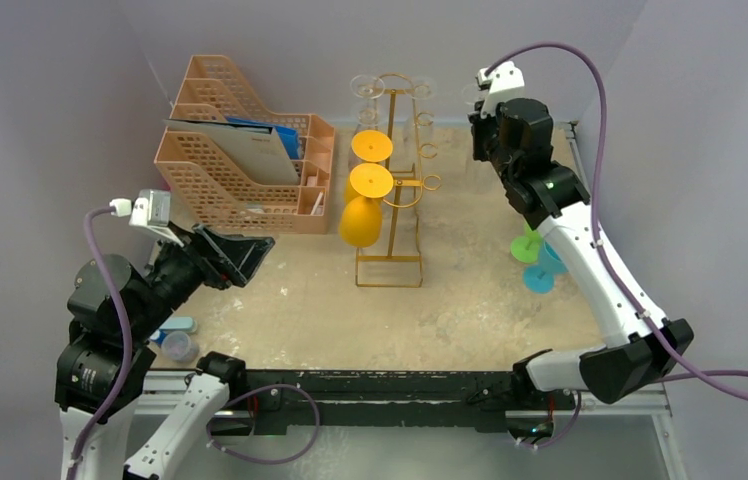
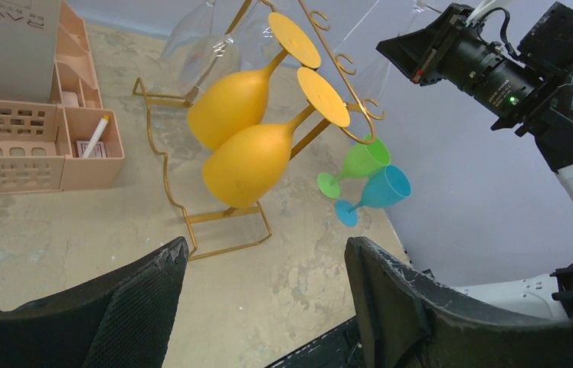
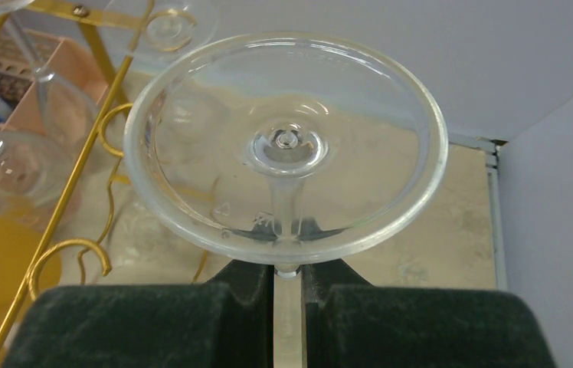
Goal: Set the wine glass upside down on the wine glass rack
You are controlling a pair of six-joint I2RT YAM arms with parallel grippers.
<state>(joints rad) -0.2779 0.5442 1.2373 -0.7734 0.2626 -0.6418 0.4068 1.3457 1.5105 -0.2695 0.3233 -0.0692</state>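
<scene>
- Right gripper (image 3: 289,285): jaws clamped on the stem of the wine glass (image 3: 287,146), a clear one, with its round foot facing the wrist camera.
- Held raised over the far right of the table (image 1: 300,310), near the right side of the wine glass rack (image 1: 388,284); contact with any hook cannot be told.
- On the rack's left hooks: two orange glasses (image 2: 249,161), hanging bowl down by their feet.
- On the far hooks: more clear glasses (image 3: 8,169), also bowl down.
- Left gripper (image 2: 264,307): jaws wide apart, nothing between them; raised above the near left of the table, pointing toward the rack.
- Behind the left gripper, left of the rack: peach file organizer (image 1: 240,170), holding papers.
- On the table right of the rack, beside the right arm: green glass (image 2: 364,159) and blue glass (image 2: 383,186), standing upright, just beside each other.
</scene>
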